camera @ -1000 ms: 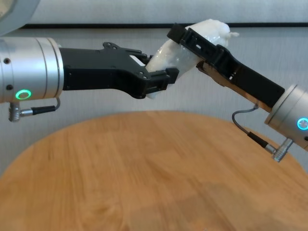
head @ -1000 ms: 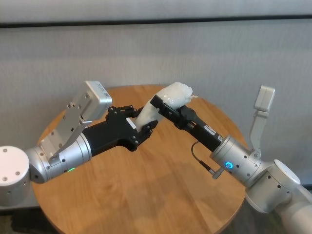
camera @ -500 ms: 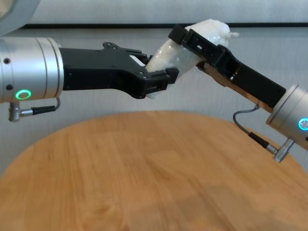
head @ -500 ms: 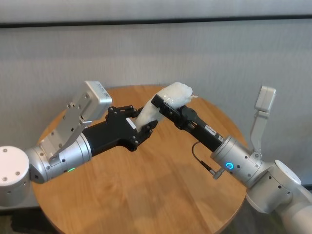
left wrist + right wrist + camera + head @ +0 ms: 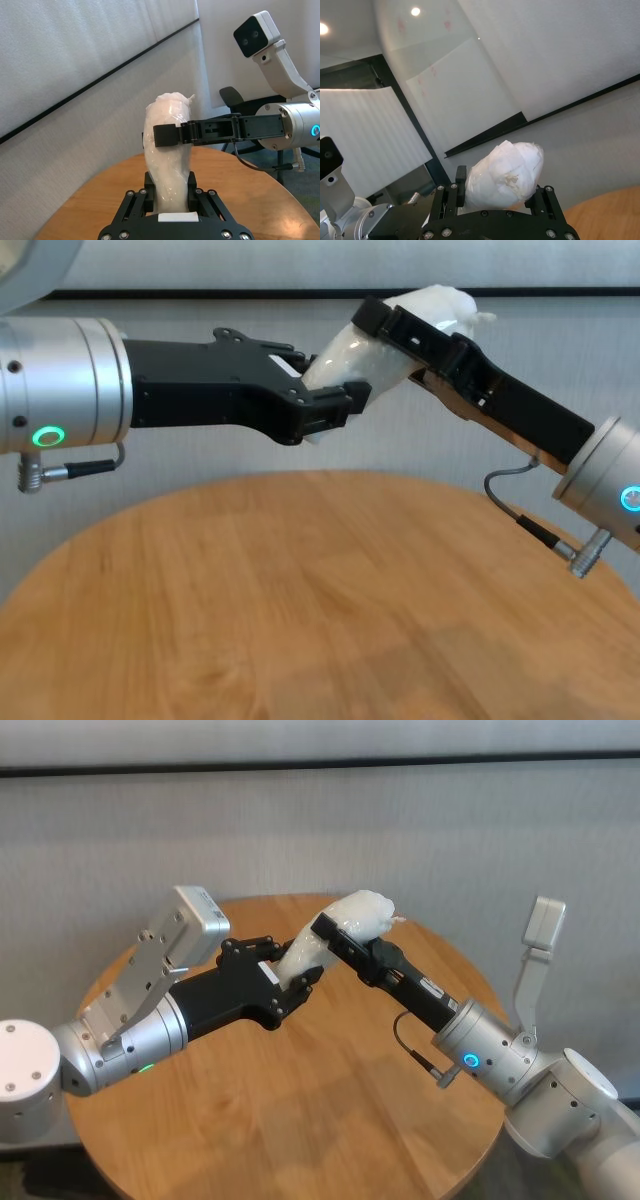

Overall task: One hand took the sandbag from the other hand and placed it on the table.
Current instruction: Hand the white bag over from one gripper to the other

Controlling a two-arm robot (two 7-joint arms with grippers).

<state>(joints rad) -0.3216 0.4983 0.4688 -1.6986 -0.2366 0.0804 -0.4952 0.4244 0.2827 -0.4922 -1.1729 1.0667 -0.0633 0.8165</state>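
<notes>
The white sandbag [image 5: 352,914] hangs in the air above the round wooden table [image 5: 300,1120], slanting up to the right. My left gripper [image 5: 295,978], the one with the green light, is shut on its lower end. My right gripper [image 5: 335,932], with the blue light, is closing across its upper part, just below the twisted tip. In the chest view the sandbag [image 5: 360,348] sits between the left gripper [image 5: 325,402] and the right gripper [image 5: 388,318]. In the left wrist view the sandbag [image 5: 167,155] stands up from my left gripper [image 5: 170,189]. In the right wrist view its rounded end [image 5: 506,175] fills my right gripper [image 5: 495,189].
The table's top [image 5: 300,590] lies bare below both arms. A grey wall with a dark strip stands behind it. The left wrist camera block [image 5: 180,935] and the right wrist camera [image 5: 545,925] stick out from the arms.
The right gripper has been closing on the sandbag's upper part. The left arm has stayed in place.
</notes>
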